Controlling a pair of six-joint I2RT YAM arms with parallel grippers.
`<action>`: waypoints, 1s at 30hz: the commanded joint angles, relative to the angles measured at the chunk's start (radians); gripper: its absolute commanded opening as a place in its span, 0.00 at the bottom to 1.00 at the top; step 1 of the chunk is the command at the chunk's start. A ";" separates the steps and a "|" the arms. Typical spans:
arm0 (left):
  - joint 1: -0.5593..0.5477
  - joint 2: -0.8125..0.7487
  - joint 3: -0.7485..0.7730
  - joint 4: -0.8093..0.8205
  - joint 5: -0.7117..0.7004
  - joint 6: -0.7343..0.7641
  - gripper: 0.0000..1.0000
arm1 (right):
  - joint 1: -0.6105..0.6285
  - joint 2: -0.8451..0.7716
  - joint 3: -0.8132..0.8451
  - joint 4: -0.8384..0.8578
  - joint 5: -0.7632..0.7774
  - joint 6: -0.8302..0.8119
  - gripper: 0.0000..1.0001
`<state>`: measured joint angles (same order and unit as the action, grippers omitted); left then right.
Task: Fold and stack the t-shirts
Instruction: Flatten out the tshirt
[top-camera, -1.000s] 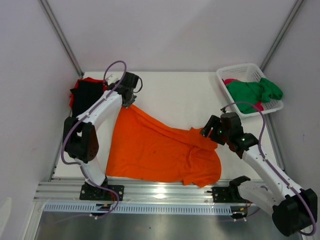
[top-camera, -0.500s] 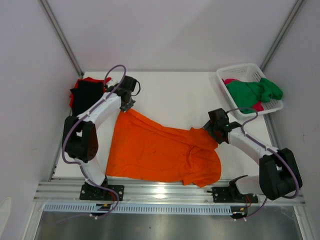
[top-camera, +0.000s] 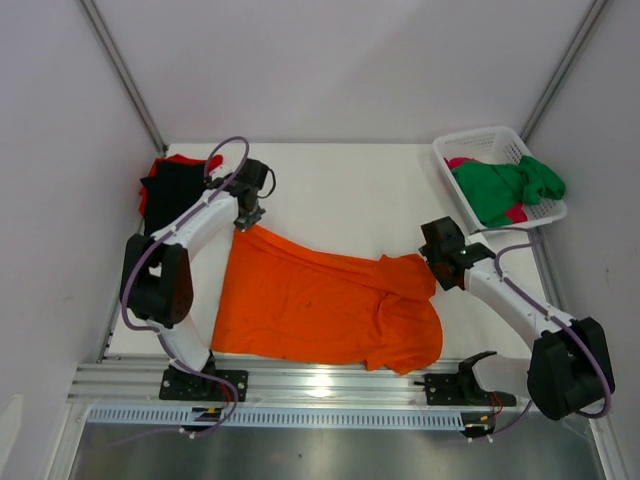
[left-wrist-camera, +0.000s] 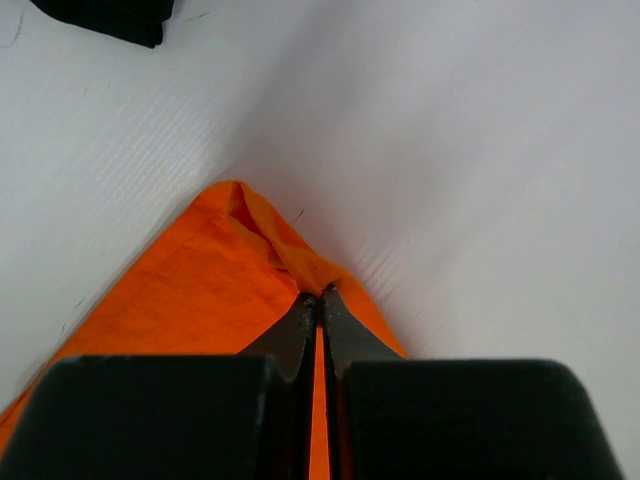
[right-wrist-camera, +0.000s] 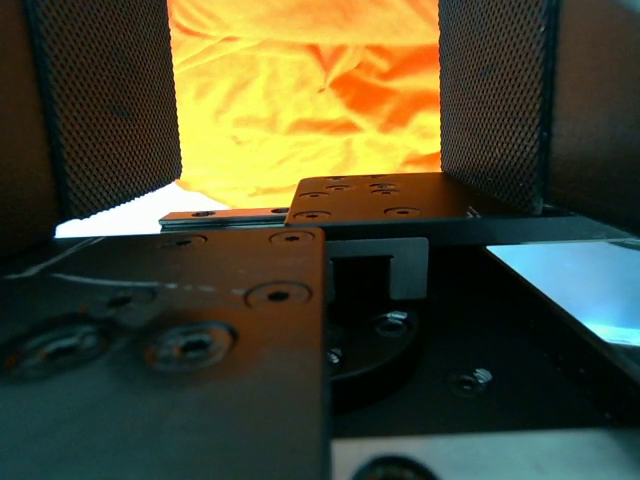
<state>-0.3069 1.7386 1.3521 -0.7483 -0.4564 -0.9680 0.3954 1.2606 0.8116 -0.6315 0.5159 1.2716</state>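
Flattening looks to be the step in hand. The desk (top-camera: 350, 180) carries the orange t-shirt (top-camera: 320, 305), which lies rumpled and spans from the left end effector (left-wrist-camera: 320, 300) to the right end effector (right-wrist-camera: 305, 100). The white basket (top-camera: 455, 148) holding the green t-shirt (top-camera: 500, 185) sits beyond the right one. The black t-shirt (top-camera: 168, 185) is just left of the left one.

- Left jaws: pinched tight on the shirt's far corner, cloth bunching ahead of the tips.
- Right jaws: wide, empty, with orange cloth directly ahead.

To do well: bring the right jaws onto one hem layer only, close, then draw both corners apart evenly, low over the desk.
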 joint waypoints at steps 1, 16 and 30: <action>0.005 -0.040 -0.005 0.009 -0.001 0.018 0.01 | -0.007 -0.047 -0.025 -0.047 0.029 0.097 0.71; 0.034 -0.122 -0.087 0.010 -0.022 0.045 0.01 | -0.035 0.020 0.000 -0.106 -0.020 0.204 0.69; 0.084 -0.224 -0.120 0.007 -0.034 0.092 0.01 | -0.035 0.112 -0.015 0.009 -0.060 0.218 0.68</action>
<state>-0.2424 1.5772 1.2388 -0.7460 -0.4610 -0.9066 0.3641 1.3506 0.7841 -0.6670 0.4545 1.4742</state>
